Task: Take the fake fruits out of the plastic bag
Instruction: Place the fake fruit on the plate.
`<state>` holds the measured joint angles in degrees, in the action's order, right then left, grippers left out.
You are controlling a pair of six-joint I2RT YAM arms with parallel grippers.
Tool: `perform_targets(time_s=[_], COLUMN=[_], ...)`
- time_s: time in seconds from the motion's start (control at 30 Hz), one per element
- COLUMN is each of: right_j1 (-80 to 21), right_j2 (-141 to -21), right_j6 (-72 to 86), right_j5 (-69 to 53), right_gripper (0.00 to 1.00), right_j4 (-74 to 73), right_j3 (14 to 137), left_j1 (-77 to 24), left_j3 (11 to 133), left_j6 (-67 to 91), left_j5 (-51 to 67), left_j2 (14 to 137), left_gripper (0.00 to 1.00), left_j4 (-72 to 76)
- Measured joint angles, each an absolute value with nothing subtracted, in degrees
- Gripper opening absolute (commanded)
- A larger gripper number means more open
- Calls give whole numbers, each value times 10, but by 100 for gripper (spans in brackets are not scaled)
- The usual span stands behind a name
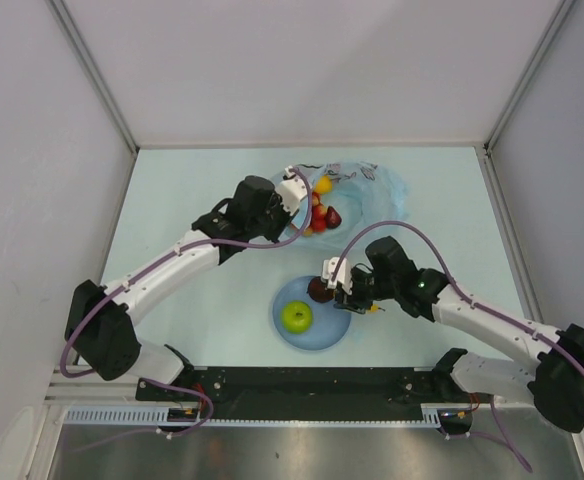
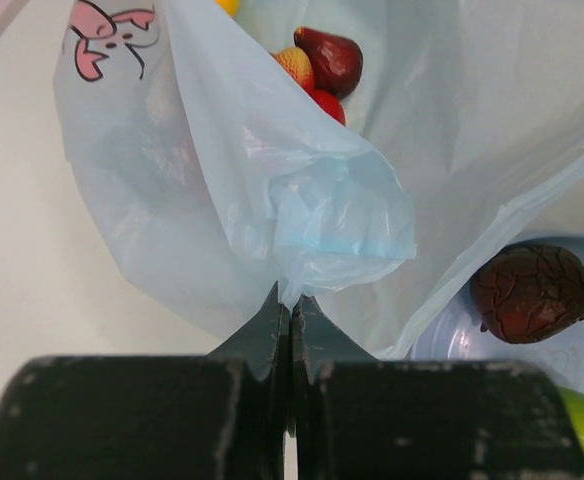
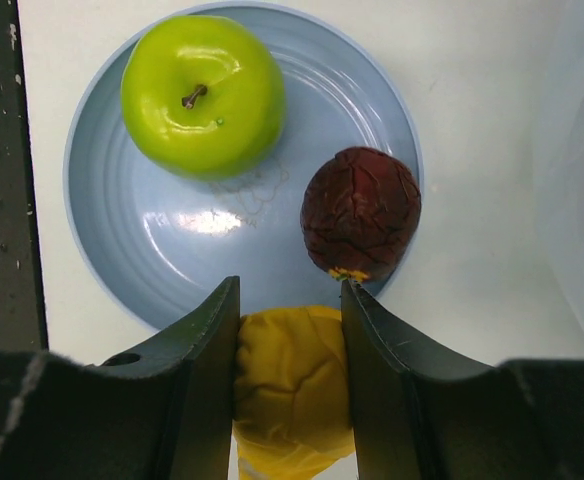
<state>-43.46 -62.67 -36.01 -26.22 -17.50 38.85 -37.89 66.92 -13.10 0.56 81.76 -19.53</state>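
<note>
The plastic bag (image 1: 367,188) lies at the back of the table, its mouth facing the arms. My left gripper (image 2: 290,295) is shut on a bunched fold of the bag's (image 2: 312,210) rim and holds it up. Inside show a dark red fruit (image 2: 330,58), small round red fruits (image 2: 328,104) and a yellow fruit (image 1: 323,185). My right gripper (image 3: 290,290) is shut on a yellow fruit (image 3: 292,380) just over the rim of the light-blue plate (image 3: 172,260). On the plate rest a green apple (image 3: 202,95) and a dark red-purple fruit (image 3: 360,212).
The plate (image 1: 324,336) sits in front of the bag, between the two arms. A black rail (image 1: 312,385) with the arm bases runs along the near edge. White walls close in the table at the left, back and right.
</note>
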Motion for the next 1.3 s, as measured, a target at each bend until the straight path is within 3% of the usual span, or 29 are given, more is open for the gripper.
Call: perform_targets(time_s=[0.37, 0.47, 0.5, 0.7, 0.8, 1.13, 1.23, 1.3], right_j1=[-456, -462, -463, -474, -473, -434, -416, -409], right_j2=[-711, -725, -729, -748, -752, -666, -597, -573], right_j6=[-467, -498, -505, -549, -558, -550, -519, -494], right_j5=[-295, -296, -296, -306, -312, -304, -293, -285], right_gripper=[21, 31, 41, 71, 75, 72, 65, 55], right_j4=[-113, -104, -102, -91, -78, -91, -106, -97], right_j3=[383, 383, 383, 383, 383, 388, 398, 407], left_j1=[-379, -379, -379, -379, -379, -378, -378, -376], left_j3=[641, 641, 641, 641, 640, 620, 604, 595], left_j6=[-130, -130, -130, -130, -130, -130, -133, -138], left_j5=[6, 6, 6, 6, 6, 6, 6, 6], left_j2=[816, 815, 815, 815, 814, 785, 767, 754], left_gripper=[0, 0, 0, 0, 0, 0, 0, 0], left_j4=[-198, -198, -198, -198, -196, -190, -189, -192])
